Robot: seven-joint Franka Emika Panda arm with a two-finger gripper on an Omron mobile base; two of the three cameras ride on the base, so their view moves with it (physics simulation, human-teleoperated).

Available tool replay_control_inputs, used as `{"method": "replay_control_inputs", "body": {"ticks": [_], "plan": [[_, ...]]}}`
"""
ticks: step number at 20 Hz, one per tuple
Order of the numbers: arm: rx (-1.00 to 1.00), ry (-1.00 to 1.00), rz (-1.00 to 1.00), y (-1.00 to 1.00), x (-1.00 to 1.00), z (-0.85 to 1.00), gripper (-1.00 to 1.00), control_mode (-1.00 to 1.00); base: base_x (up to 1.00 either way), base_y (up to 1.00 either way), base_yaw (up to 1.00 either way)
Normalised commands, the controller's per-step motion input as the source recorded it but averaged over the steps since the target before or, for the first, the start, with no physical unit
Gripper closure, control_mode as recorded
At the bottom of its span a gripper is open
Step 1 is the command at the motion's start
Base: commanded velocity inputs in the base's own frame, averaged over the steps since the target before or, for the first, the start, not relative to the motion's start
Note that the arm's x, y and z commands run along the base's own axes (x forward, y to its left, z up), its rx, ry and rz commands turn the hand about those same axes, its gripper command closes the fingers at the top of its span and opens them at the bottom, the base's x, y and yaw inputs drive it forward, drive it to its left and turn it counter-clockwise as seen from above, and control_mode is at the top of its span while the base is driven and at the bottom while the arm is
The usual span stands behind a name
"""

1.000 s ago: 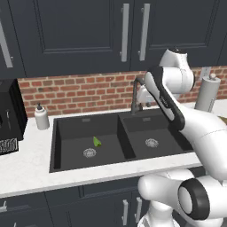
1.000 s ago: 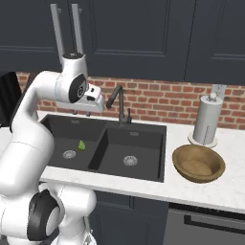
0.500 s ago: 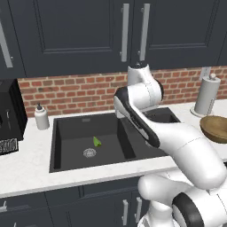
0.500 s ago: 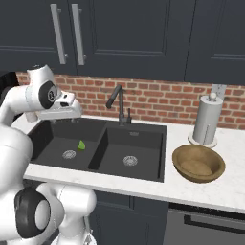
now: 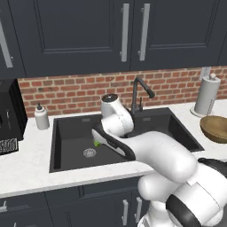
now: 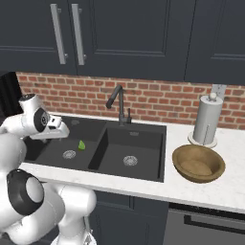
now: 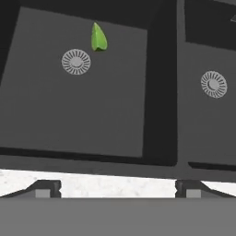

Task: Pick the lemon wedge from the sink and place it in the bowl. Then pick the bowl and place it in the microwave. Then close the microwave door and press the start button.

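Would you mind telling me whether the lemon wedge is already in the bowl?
No, the lemon wedge lies beside a drain in the sink; the bowl is empty.

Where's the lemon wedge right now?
The lemon wedge lies on the floor of the sink's left basin, just beside the drain.

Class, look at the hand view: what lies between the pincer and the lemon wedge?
Bare black sink floor and the basin's front wall; the silver drain sits just beside the lemon wedge. The pincer is open.
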Motion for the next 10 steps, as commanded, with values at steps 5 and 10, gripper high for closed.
{"method": "replay_control_inputs", "body": {"ticks": [5, 10], "plan": [[-0.2, 0.09, -0.09, 0.41, 0.42, -0.58, -1.0, -1.0, 0.0, 0.0, 0.0], [-0.13, 0.05, -0.03, 0.01, 0.85, -0.54, -1.0, -1.0, 0.0, 0.0, 0.0]]}}
